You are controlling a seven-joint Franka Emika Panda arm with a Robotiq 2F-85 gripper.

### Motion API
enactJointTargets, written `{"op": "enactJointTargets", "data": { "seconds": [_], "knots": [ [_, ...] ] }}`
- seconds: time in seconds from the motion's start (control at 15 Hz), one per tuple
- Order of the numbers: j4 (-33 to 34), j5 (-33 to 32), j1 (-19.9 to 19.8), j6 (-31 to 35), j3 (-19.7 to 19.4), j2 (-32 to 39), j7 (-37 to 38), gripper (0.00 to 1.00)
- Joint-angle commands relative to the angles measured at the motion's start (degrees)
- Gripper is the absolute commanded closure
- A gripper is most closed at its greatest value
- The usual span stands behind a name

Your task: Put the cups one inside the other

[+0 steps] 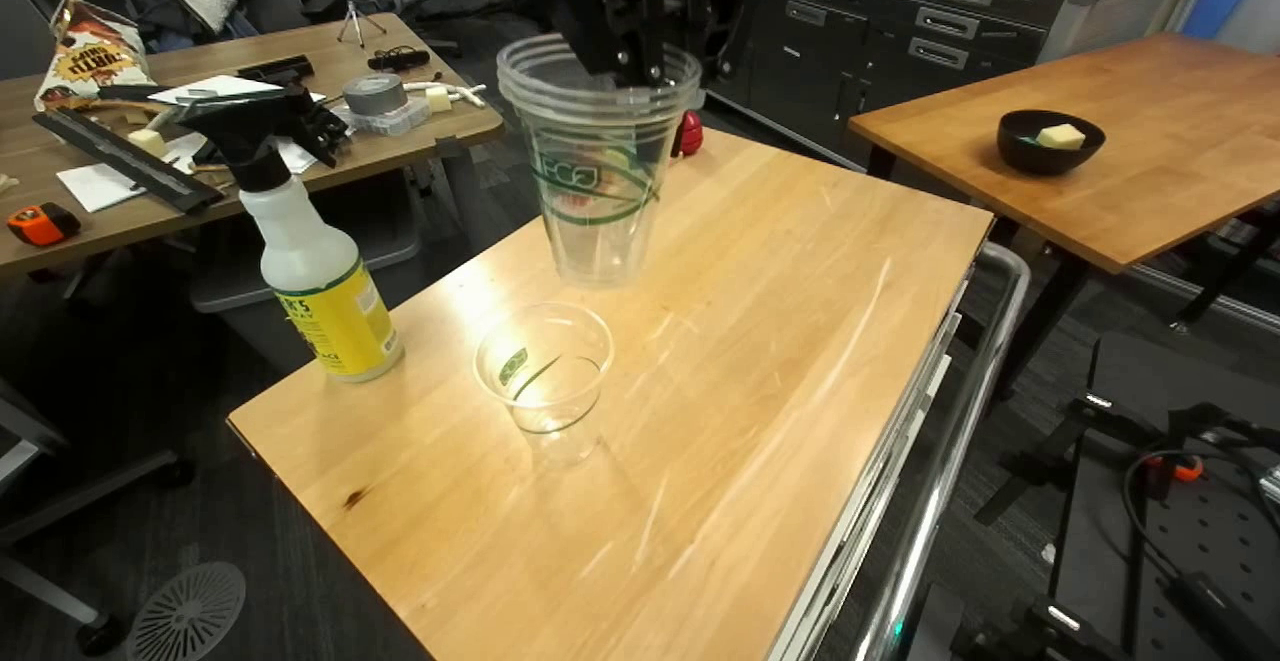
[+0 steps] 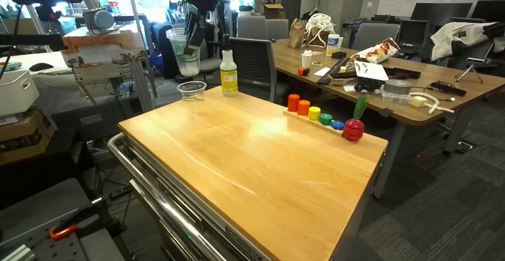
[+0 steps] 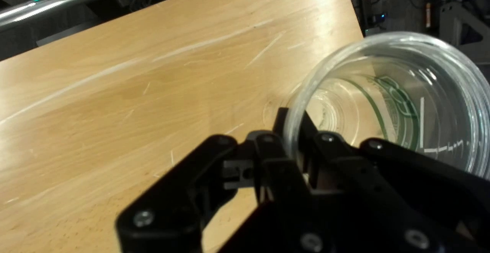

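gripper (image 3: 294, 126) pinching nested cups (image 3: 394, 96), bowl (image 1: 1042, 158) only in an exterior view

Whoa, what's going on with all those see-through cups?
The robot's tool is closed on the side of a stack of clear cups, already sitting one inside another, and is holding it up in the air. One more clear cup stands upright by itself on the wooden top, not nested yet. A spray bottle stands nearby. That lone cup probably joins the stack next.
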Motion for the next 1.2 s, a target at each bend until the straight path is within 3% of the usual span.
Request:
{"op": "enactJointTargets", "data": {
  "seconds": [0.0,0.4,1.13],
  "knots": [
    [4.5,2.8,0.4,-2.0,0.2,4.3,-2.7,0.94],
    [7.2,2.5,1.3,-1.1,0.2,7.5,-2.0,0.94],
    [6.0,-1.8,4.2,5.4,0.0,9.8,-0.7,0.94]
  ]
}}
